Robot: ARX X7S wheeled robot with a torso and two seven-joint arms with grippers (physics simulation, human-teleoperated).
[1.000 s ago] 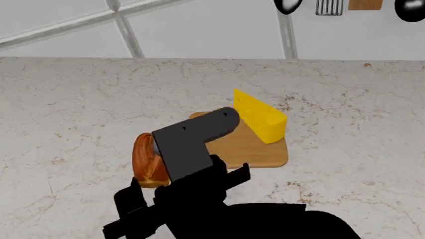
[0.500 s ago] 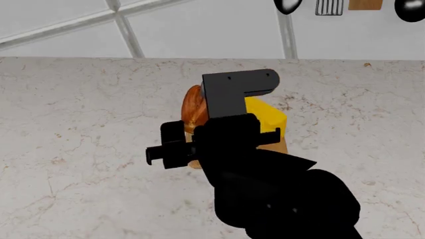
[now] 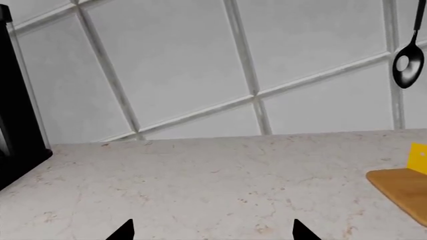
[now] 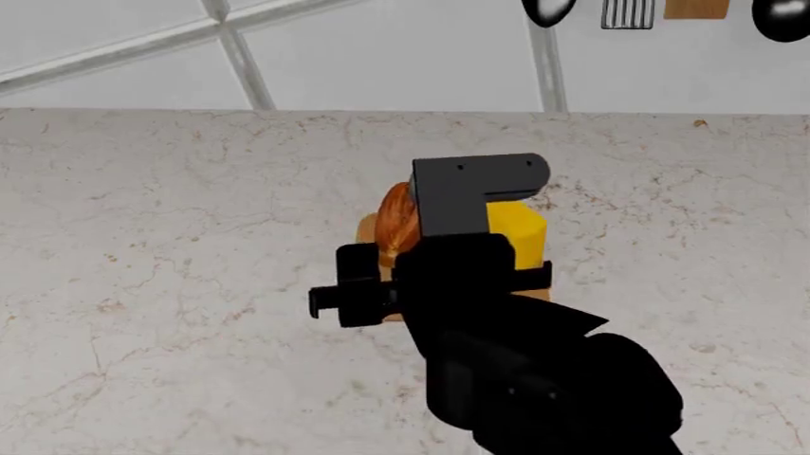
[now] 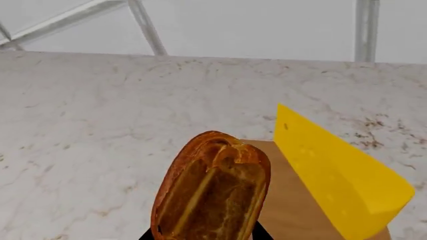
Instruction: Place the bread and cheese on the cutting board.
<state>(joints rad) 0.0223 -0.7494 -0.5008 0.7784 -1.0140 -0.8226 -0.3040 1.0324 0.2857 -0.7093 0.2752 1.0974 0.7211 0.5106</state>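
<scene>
The bread (image 5: 213,187) is a glossy reddish-brown loaf with my right gripper (image 5: 203,236) shut on it; a black fingertip shows on either side of it. In the head view the bread (image 4: 400,223) sits over the far-left part of the cutting board (image 4: 367,229), mostly hidden by my right arm (image 4: 506,360). The yellow cheese (image 5: 340,175) lies on the cutting board (image 5: 287,210) just beside the bread. Whether the bread touches the board cannot be told. My left gripper (image 3: 213,232) is open over bare counter, with the cutting board (image 3: 400,187) and the cheese (image 3: 418,157) off to one side.
A marble counter (image 4: 165,265) runs back to a white tiled wall (image 4: 379,47). Utensils hang on the wall, among them a black spoon (image 3: 405,65). A tall black object (image 3: 17,125) stands at the counter's end beside my left gripper.
My right arm has carried the bread from the counter left of the board up and to the right, until it hangs over the board next to the cheese. The cheese has not moved.
</scene>
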